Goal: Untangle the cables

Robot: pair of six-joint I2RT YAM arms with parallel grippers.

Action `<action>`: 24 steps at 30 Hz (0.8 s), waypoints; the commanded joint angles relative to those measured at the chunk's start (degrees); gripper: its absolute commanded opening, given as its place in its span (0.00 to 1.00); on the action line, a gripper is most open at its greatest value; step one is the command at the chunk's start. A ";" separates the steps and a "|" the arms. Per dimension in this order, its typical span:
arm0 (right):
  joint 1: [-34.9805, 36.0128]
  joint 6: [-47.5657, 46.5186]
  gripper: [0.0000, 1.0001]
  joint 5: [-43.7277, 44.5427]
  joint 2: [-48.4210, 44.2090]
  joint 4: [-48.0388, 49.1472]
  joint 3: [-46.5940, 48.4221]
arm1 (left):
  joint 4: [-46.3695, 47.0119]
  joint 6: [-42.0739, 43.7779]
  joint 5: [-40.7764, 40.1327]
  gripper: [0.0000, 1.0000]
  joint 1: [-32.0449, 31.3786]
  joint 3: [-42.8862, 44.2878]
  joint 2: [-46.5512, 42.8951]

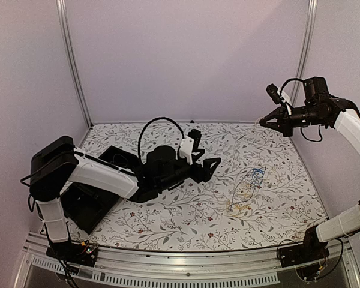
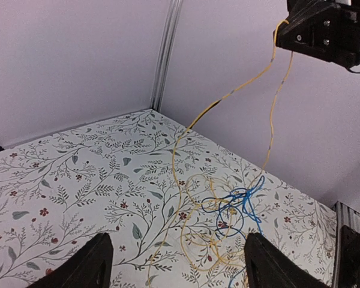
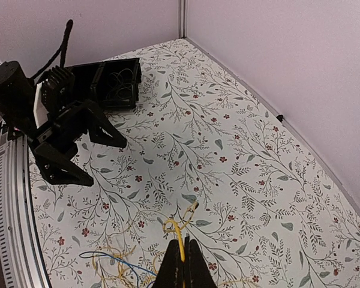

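Note:
The cables (image 1: 247, 189) lie as a loose tangle of thin yellow and blue loops on the flowered table, right of centre. My right gripper (image 1: 263, 122) hangs high above the table's back right, shut on a yellow cable (image 3: 181, 231). In the left wrist view that yellow strand (image 2: 270, 138) hangs slack from the right gripper (image 2: 282, 33) down into the tangle (image 2: 234, 210). My left gripper (image 1: 209, 170) stands open well above the table, left of the tangle, with nothing between its fingers (image 2: 93, 264). The right wrist view shows the left gripper (image 3: 105, 162) apart from the tangle (image 3: 114, 264).
A black open box (image 1: 90, 204) sits at the table's left behind the left arm. The right wrist view shows dark loops inside the box (image 3: 111, 84). White walls and aluminium posts (image 1: 72, 60) close in the back and sides.

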 commanded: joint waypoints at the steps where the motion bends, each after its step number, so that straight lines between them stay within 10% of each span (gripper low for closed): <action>1: 0.30 -1.82 0.00 -1.42 -1.69 0.03 -0.91 | 1.36 6.00 -1.33 0.78 0.24 -1.47 -2.18; 20: 3.91 -2.23 0.00 -7.49 1.45 -4.53 -1.60 | -18.13 22.37 12.85 0.70 -0.66 32.27 13.64; 24: 3.90 -1.91 0.01 -7.49 1.68 -4.14 -1.77 | -20.59 23.43 13.81 0.50 -0.69 36.07 15.50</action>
